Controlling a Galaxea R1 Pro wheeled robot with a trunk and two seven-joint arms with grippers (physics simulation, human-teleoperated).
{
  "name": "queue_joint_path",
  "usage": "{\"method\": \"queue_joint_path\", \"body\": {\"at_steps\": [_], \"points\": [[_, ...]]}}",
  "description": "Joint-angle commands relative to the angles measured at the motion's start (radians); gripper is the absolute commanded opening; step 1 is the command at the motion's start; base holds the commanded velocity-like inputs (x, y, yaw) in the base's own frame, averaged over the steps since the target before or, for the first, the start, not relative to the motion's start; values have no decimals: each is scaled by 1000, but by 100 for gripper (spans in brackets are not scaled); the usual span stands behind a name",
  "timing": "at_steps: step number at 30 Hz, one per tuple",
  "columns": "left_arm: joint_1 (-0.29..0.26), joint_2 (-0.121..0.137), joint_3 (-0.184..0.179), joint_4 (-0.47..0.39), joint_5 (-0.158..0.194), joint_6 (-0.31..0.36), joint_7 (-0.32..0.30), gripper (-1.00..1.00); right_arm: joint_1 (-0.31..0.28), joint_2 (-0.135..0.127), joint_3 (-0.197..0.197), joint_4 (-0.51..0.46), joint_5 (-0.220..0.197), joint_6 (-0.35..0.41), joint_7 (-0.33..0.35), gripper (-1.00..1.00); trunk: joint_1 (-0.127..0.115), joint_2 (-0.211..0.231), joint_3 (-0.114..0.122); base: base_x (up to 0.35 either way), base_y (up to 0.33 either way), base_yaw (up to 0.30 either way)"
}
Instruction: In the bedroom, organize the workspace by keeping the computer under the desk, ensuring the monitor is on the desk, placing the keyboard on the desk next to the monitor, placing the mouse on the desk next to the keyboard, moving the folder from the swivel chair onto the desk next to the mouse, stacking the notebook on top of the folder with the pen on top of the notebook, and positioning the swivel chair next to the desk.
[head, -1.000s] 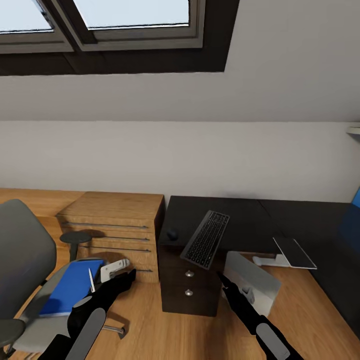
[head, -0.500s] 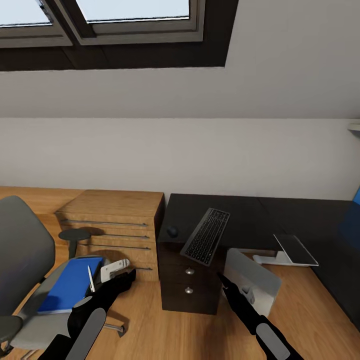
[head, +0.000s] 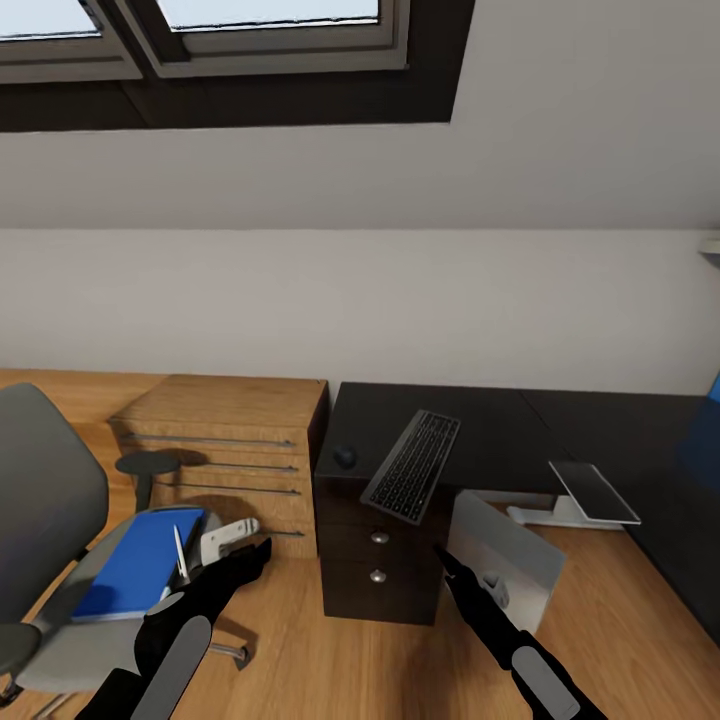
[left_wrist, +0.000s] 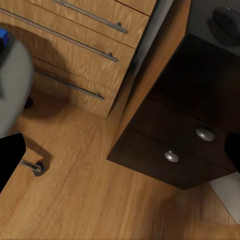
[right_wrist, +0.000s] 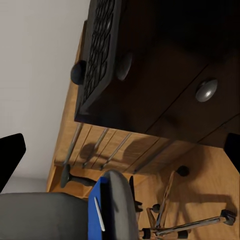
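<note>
We see our left gripper (head: 262, 546) low in the head view, its fingers spread apart, holding nothing and hanging over the wooden floor (head: 280, 650) just beside the swivel chair (head: 45, 500); in its own wrist view the two black fingertips sit at opposite edges with floor and the dark cabinet's drawer fronts between them. Our right gripper (head: 440, 552) reaches toward the dark cabinet (head: 380, 560), and its wrist view likewise puts the fingertips far apart at the edges, so it too is spread wide and empty, touching nothing. On the chair seat lies one blue folder (head: 140, 562) with one white pen (head: 180, 552) on top of it. To the right of the chair stands one wooden drawer chest (head: 225, 445), then the cabinet with two round knobs. On the black desk (head: 500, 430) we count one mouse (head: 345, 457) near the left edge and one keyboard (head: 413, 465), tilted, with its near end hanging over the desk's front edge. One grey computer (head: 505, 558) lies tipped on the floor beside the cabinet. The right wrist view shows the chair's chrome base (right_wrist: 190, 225), which the head view hardly shows, while the left wrist view looks straight at the chest's drawer fronts.
</note>
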Motion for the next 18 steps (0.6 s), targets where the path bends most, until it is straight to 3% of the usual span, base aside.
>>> {"method": "queue_joint_path", "body": {"at_steps": [1,18], "points": [[-1,1,-2,-1,9,1,10,100,-1,-1,4,0,-10,4,2,100,4,-8,-4,0,0,0],[-1,2,-3,11,13,2,7,100,-1,0,4,0,-10,4,1,100,8,-15,-7,26,0,0]]}}
